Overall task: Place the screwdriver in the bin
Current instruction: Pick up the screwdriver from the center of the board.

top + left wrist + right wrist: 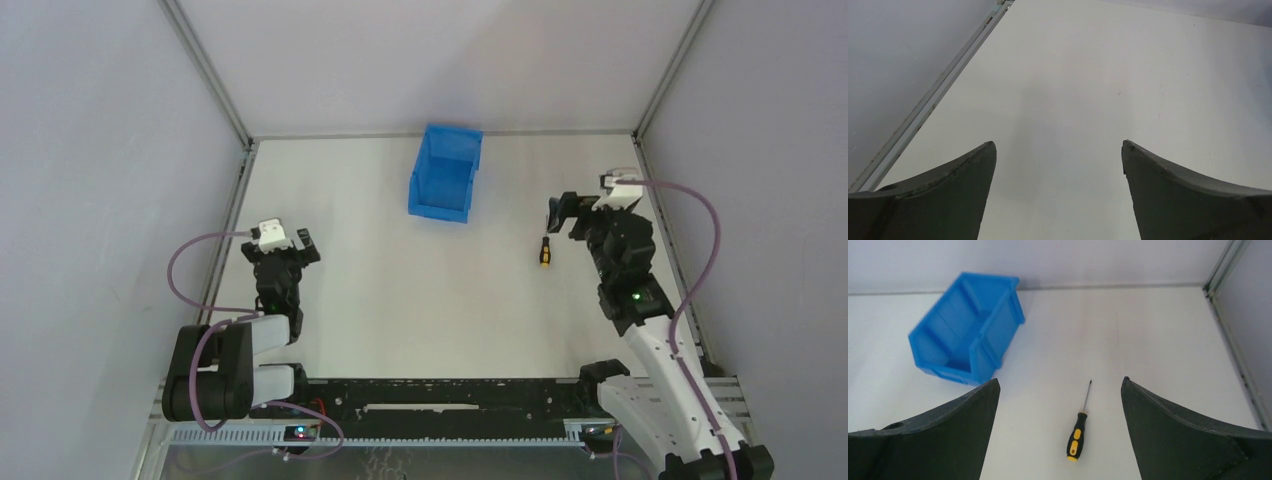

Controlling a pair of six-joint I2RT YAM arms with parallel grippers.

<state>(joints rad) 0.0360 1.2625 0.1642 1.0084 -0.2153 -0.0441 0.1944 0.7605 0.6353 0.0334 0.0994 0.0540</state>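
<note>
I see the screwdriver [1079, 430] lying flat at lower centre of the right wrist view. Its black and yellow handle is toward the bottom edge and its thin grey shaft points up-frame. The bright blue bin [998, 335] stands upright in the upper left, lower lip facing down-frame, well apart from the tool.

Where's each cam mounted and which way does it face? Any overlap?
Top external: above and behind the bases, looking down at the table; left gripper and right gripper show.
Left wrist: on the left arm, facing table and side rail; own fingers show.
Right wrist: on the right arm, facing screwdriver and bin; own fingers show.
Shared: top and right wrist both see screwdriver and bin.
</note>
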